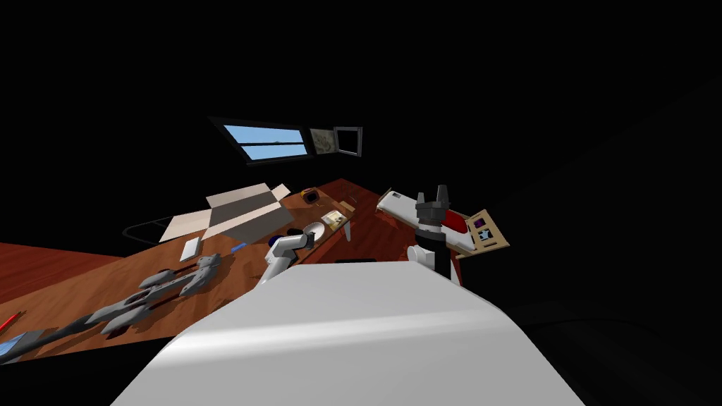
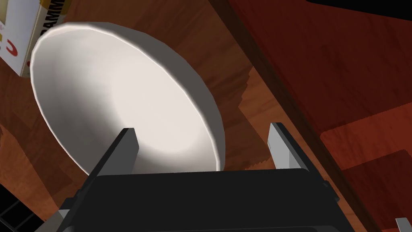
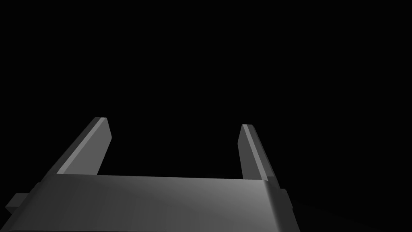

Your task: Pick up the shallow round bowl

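Spread left gripper point(image 2: 203, 129), smooth shallow white bowl point(image 2: 120, 92)

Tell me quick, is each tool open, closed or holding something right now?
Left tool: open, straddling the rim of the white bowl, not clamped on it.
Right tool: open, holding nothing.

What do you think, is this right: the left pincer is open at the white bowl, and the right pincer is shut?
No. The right pincer is open, not shut: the right wrist view shows its fingers well apart. The left pincer is indeed open at the white bowl.
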### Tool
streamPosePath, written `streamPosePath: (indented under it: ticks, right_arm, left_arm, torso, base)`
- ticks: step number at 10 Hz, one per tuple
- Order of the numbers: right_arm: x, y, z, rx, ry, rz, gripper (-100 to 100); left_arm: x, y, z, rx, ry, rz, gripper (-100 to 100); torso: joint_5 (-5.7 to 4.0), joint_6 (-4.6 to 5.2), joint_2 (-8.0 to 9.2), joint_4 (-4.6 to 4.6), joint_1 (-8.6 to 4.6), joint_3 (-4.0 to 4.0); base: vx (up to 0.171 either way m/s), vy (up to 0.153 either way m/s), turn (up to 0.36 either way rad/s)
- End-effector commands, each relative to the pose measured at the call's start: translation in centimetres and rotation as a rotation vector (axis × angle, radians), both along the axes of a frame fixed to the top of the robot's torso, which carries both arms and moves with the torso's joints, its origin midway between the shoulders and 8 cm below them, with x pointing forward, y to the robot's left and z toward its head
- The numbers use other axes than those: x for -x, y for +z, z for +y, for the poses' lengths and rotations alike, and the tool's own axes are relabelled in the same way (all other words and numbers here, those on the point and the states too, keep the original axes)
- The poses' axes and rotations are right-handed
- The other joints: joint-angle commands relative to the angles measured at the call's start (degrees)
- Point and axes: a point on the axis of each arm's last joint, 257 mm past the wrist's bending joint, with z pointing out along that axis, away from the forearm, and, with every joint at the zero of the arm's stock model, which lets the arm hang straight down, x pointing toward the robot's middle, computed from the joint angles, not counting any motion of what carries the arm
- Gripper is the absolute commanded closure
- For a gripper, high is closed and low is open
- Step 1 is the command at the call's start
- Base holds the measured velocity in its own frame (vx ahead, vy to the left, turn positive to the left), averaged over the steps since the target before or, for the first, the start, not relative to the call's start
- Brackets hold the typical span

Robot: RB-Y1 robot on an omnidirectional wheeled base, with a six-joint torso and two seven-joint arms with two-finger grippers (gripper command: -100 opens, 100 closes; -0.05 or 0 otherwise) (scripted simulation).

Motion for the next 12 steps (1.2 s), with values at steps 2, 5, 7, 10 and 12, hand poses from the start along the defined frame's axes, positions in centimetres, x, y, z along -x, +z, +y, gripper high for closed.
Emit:
streamPosePath:
  ticks: [2,5,7,10,12]
  right_arm:
    - [0.0,0.0,0.0,0.0,0.0,0.0,0]
    - [0.0,0.0,0.0,0.0,0.0,0.0,0]
    - [0.0,0.0,0.0,0.0,0.0,0.0,0]
    - [0.0,0.0,0.0,0.0,0.0,0.0,0]
    - [0.0,0.0,0.0,0.0,0.0,0.0,0]
  left_arm:
    - [0.0,0.0,0.0,0.0,0.0,0.0,100]
    - [0.1,-0.1,0.0,0.002,0.003,0.002,100]
    - [0.1,0.6,0.0,0.001,-0.002,0.001,100]
    - [0.3,1.8,0.1,0.002,-0.006,0.004,100]
    - [0.3,1.6,0.1,0.002,-0.004,0.005,0]
  torso:
    - [0.0,0.0,0.02,0.0,-0.01,0.01]
    - [-0.04,0.06,0.02,0.02,-0.04,0.02]
    - [-0.05,0.06,0.04,0.04,-0.05,0.04]
    - [-0.1,0.07,0.14,0.08,-0.14,0.11]
    - [-0.1,0.09,0.13,0.09,-0.14,0.11]
  base:
    - [0.0,0.0,0.0]
    - [0.0,0.0,0.0]
    - [-0.005,-0.003,0.004]
    - [-0.014,-0.01,0.014]
    - [-0.003,-0.003,0.002]
